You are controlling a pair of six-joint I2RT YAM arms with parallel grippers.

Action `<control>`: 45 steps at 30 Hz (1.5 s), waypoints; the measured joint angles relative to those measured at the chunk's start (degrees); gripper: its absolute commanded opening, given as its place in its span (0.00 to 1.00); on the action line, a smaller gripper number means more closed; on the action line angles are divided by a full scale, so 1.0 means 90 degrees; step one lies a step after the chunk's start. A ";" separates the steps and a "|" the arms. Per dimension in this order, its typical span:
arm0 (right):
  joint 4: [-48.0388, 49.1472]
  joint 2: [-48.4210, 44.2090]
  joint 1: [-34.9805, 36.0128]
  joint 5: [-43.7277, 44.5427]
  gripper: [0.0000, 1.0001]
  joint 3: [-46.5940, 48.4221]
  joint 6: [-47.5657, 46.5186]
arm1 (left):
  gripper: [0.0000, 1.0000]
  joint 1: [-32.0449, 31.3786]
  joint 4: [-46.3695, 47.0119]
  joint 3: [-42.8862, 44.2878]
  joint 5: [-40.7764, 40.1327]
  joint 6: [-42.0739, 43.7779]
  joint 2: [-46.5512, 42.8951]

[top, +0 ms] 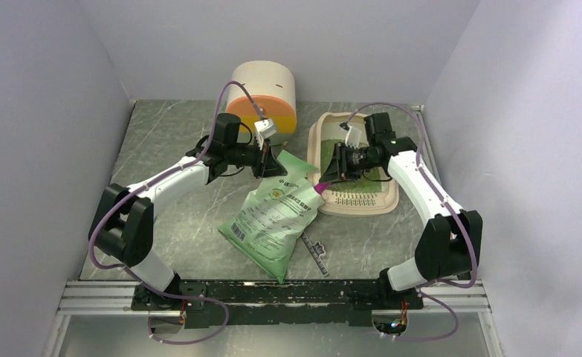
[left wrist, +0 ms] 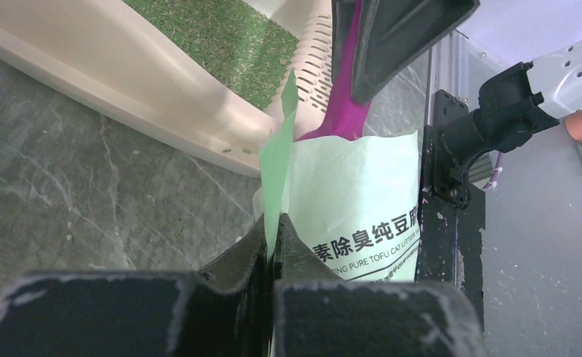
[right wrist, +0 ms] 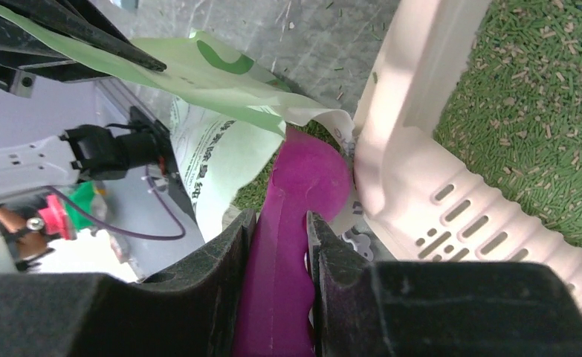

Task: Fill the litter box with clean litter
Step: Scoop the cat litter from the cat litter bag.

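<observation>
The beige litter box [top: 356,202] sits at the back right, with light-green clean litter [top: 375,175] lying in it. It also shows in the left wrist view [left wrist: 124,82] and the right wrist view [right wrist: 414,171], with the litter [left wrist: 221,37] [right wrist: 540,111] inside. A green printed bag [top: 273,219] lies left of the box. My left gripper [top: 273,160] [left wrist: 271,227] is shut on the bag's top edge [left wrist: 284,134] and holds it up. My right gripper [top: 337,167] [right wrist: 280,219] is shut on a magenta scoop [top: 319,189] [right wrist: 302,186]. The scoop's head is at the bag's open mouth, beside the box's wall.
A round beige-and-orange drawer unit [top: 265,93] stands at the back, behind the left gripper. A dark printed strip [top: 316,253] lies on the table to the right of the bag. Grey walls close in both sides and the back.
</observation>
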 measured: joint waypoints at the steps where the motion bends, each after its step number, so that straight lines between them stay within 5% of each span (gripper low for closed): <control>1: 0.0056 -0.0005 0.0109 0.0102 0.00 0.0002 0.0002 | 0.05 0.0000 0.0000 0.0000 0.0000 -0.0002 0.0000; 14: 0.0549 -0.0134 0.1280 0.1236 0.00 -0.0075 -0.0078 | 0.05 0.0000 -0.0027 0.0000 -0.0005 -0.0005 0.0000; 33: 0.2159 0.0296 0.0952 -0.0389 0.00 -0.1018 0.0304 | 0.05 -0.0044 -0.0032 0.0000 -0.0012 -0.0007 0.0000; 45: 0.3786 0.0041 -0.0104 -0.2314 0.00 -0.2545 0.1904 | 0.05 -0.0056 -0.0022 0.0000 -0.0007 -0.0007 0.0000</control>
